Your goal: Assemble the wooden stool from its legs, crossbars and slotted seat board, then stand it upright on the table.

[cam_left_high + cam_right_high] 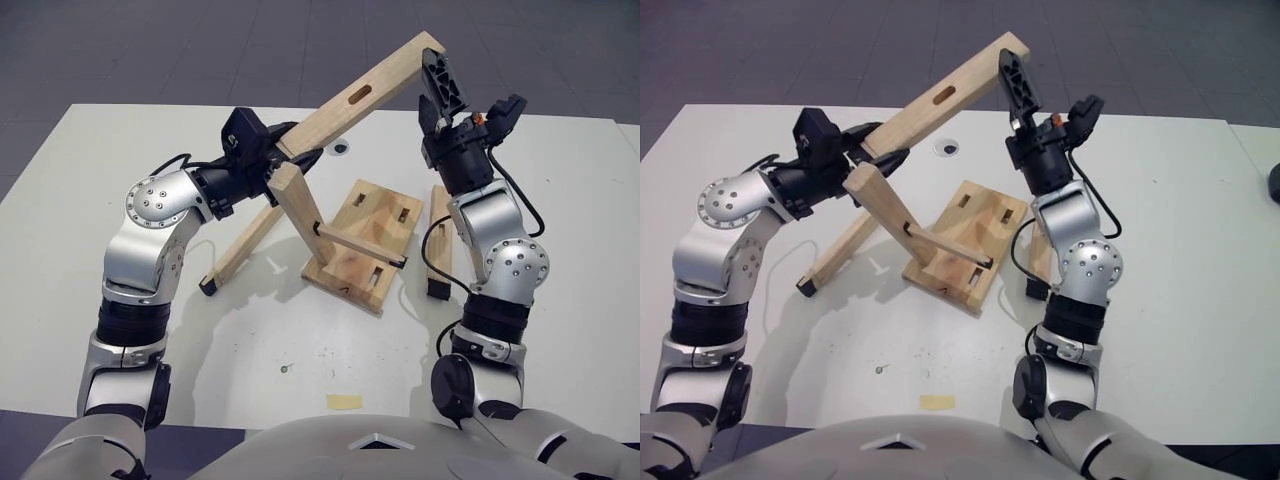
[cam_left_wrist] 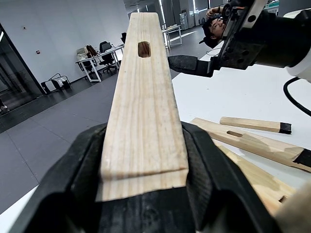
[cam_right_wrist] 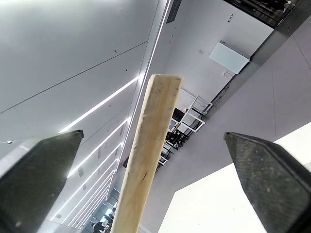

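Observation:
My left gripper (image 1: pixel 280 152) is shut on the lower end of a long slotted wooden leg (image 1: pixel 360 95), which slants up and to the right above the table. Its top end stands between the fingers (image 3: pixel 34 179) of my open right gripper (image 1: pixel 473 80), with a gap on each side. The slotted seat board (image 1: pixel 380 215) lies flat mid-table. A second leg (image 1: pixel 300 210) rises from the board's near-left corner, with a crossbar (image 1: pixel 362 247) running off it over the board. A third leg (image 1: pixel 240 250) lies on the table to the left.
More loose wooden pieces (image 1: pixel 438 245) lie on the white table (image 1: pixel 120 170) just right of the seat board, beside my right arm. A small round hole (image 1: pixel 342 147) sits behind the board, and a scrap of yellow tape (image 1: pixel 344 402) near the front edge.

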`<state>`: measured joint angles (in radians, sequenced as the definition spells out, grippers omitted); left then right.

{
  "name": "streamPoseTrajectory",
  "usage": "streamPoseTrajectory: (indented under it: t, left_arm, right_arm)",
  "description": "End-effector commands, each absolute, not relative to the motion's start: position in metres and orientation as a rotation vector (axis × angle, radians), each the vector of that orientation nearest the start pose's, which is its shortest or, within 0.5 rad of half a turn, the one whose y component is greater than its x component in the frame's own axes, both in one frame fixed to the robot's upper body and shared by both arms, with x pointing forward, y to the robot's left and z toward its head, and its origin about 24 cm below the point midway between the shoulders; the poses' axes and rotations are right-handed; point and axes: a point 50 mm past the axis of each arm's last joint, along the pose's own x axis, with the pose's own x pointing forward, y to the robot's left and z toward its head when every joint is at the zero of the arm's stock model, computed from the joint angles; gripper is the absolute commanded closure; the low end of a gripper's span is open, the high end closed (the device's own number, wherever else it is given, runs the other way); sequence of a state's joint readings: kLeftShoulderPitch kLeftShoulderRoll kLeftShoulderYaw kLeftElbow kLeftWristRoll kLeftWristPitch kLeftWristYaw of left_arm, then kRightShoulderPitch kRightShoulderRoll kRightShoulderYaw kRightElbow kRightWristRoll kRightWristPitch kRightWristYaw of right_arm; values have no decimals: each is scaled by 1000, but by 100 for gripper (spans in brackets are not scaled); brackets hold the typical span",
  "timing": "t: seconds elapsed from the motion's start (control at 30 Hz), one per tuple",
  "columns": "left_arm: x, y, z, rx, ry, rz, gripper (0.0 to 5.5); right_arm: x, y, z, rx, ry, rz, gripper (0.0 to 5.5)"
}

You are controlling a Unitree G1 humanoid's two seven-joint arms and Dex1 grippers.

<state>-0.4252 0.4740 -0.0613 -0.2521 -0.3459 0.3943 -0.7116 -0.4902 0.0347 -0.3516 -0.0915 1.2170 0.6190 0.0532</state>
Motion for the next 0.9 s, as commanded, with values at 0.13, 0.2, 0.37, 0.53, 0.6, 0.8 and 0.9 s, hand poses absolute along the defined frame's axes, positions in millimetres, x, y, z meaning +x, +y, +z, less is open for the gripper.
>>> streamPoseTrajectory:
  t: [0.13, 0.2, 0.37, 0.53, 0.6, 0.8, 0.9]
  left_arm:
    - [279, 133, 175, 260, -154, -968, 344]
    - [278, 132, 174, 257, -149, -975, 344]
    - [277, 132, 174, 260, -145, -987, 344]
    - [276, 132, 171, 260, -136, -991, 344]
    - [277, 132, 171, 262, -135, -988, 344]
    - [277, 133, 171, 259, -132, -995, 345]
    - [277, 135, 171, 272, -124, -1002, 345]
  right_arm:
    - [319, -120, 188, 1206, -85, 640, 101]
    - [318, -119, 188, 1222, -76, 646, 137]
    - [319, -119, 181, 1226, -41, 612, 215]
    - [315, -119, 180, 1240, -45, 636, 300]
    - [312, -119, 181, 1249, -51, 664, 330]
    - [305, -120, 180, 1286, -57, 671, 418]
    - [300, -121, 176, 1304, -56, 652, 447]
